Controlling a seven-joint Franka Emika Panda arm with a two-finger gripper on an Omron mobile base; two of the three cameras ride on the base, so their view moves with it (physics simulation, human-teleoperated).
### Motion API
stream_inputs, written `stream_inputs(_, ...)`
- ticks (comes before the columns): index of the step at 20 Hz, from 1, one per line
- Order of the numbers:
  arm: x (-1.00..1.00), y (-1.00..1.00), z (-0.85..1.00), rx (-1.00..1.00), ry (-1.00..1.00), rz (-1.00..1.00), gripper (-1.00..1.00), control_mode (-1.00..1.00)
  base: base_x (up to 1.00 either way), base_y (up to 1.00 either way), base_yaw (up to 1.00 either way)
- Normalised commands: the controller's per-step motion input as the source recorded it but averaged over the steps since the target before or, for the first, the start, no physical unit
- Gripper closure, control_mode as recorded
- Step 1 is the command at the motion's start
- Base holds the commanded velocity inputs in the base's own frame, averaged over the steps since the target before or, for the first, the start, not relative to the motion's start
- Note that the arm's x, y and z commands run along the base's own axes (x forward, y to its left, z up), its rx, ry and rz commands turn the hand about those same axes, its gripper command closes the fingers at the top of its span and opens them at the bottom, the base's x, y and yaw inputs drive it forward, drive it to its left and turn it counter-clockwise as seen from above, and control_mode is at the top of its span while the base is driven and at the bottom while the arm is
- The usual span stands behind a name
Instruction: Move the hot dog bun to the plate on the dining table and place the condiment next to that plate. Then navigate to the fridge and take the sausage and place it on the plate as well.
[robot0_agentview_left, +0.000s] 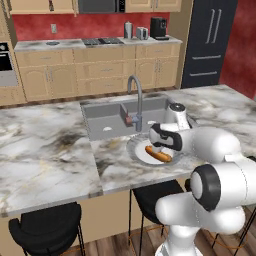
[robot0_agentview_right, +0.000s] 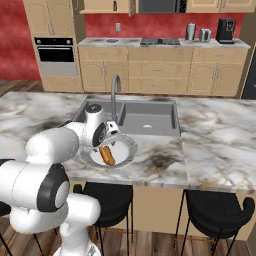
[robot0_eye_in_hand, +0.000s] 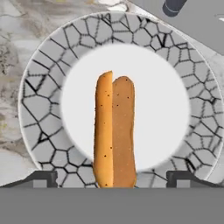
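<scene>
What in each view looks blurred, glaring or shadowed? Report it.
Hand view: sharp; orange-brown elongated bun and cracked-glass grey rim of the round plate crisp, no glare. Left base view: soft, coarse; veined marble island top smudgy. Right base view: equally soft, flat lighting.

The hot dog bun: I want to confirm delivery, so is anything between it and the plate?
Nothing visible. The hot dog bun already lies on the plate, across its white centre, on the dining table. The gripper hangs just above it, jaws open on either side.
</scene>
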Motion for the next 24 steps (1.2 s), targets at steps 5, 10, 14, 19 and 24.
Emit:
stream_inputs(5, -0.62, 0.15, 0.58, 0.00, -0.12, 0.00, -1.00, -1.00, 0.00, 0.00, 0.00)
stream_inputs(10, -0.69, 0.21, 0.55, 0.01, -0.11, -0.02, -1.00, -1.00, 0.00, 0.00, 0.00)
stream_inputs(14, -0.93, 0.25, 0.20, 0.08, -0.21, -0.13, -1.00, -1.00, 0.00, 0.00, 0.00)
stream_inputs(19, -1.00, 0.14, 0.06, 0.15, -0.24, -0.13, -1.00, -1.00, 0.00, 0.00, 0.00)
stream_inputs(24, -0.95, 0.13, 0.00, 0.11, -0.26, -0.07, -1.00, -1.00, 0.00, 0.00, 0.00)
